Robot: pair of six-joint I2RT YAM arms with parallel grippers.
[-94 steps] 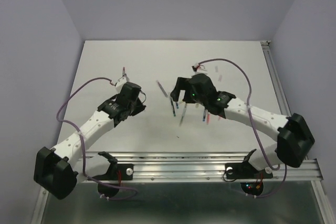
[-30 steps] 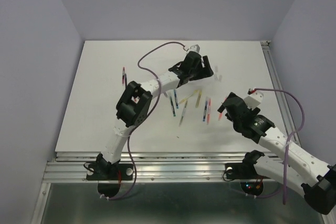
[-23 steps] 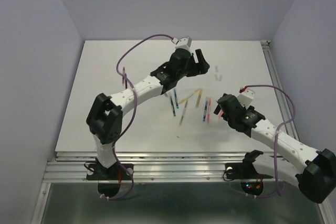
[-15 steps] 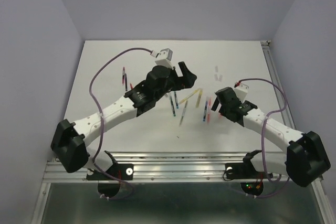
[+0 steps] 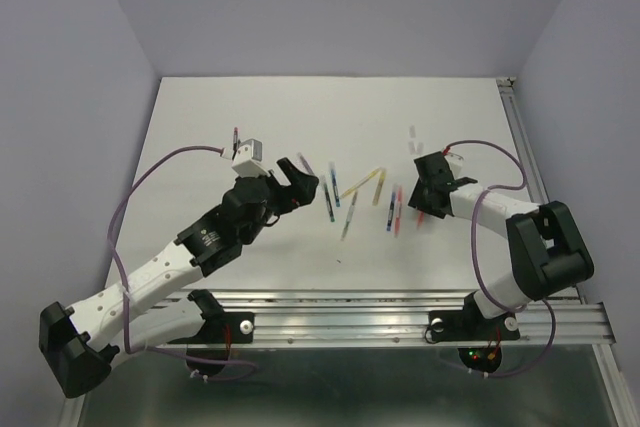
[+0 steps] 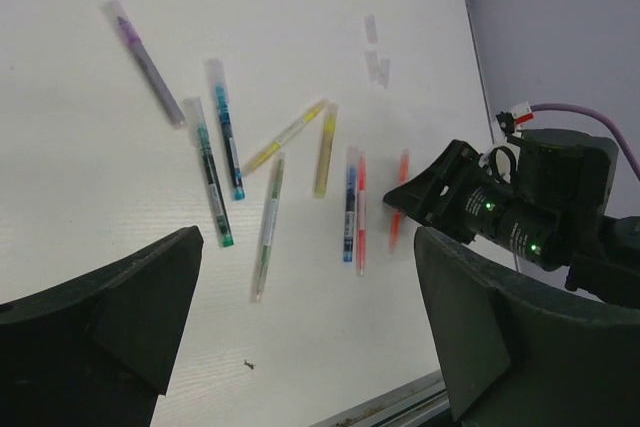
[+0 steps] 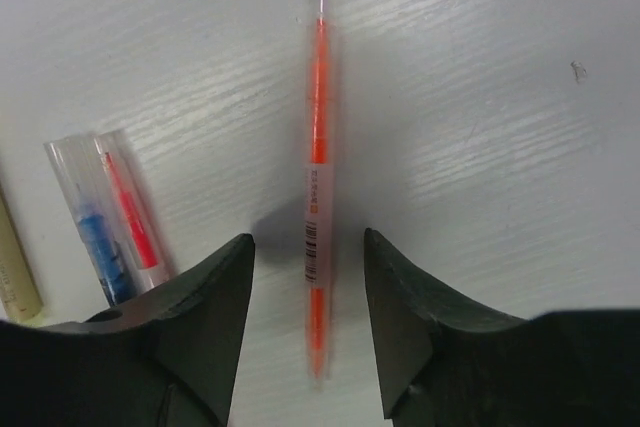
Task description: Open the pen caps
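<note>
Several thin marker pens (image 5: 352, 199) lie scattered mid-table. An orange pen (image 7: 317, 177) lies lengthwise between my right gripper's (image 7: 308, 242) fingers, with a gap on each side; the jaws are partly open and touch nothing. A translucent sleeve covers its far end (image 7: 320, 37). Blue (image 7: 95, 222) and red (image 7: 132, 217) pens lie to its left. Three loose pale pen caps (image 6: 375, 49) rest beyond the pens, also in the top view (image 5: 416, 141). My left gripper (image 5: 300, 175) hovers wide open and empty, left of the pens (image 6: 268, 227).
A purple pen (image 6: 147, 62) lies apart at the far left of the group. A few more pens lie together near the table's left side. The metal rail (image 5: 380, 312) runs along the near edge. The right arm's cable (image 5: 485, 202) loops over the table.
The left arm pulled back from the far middle toward the near left, its jaws opening fully. The right gripper came in low over the orange pen and its jaws narrowed around it.
</note>
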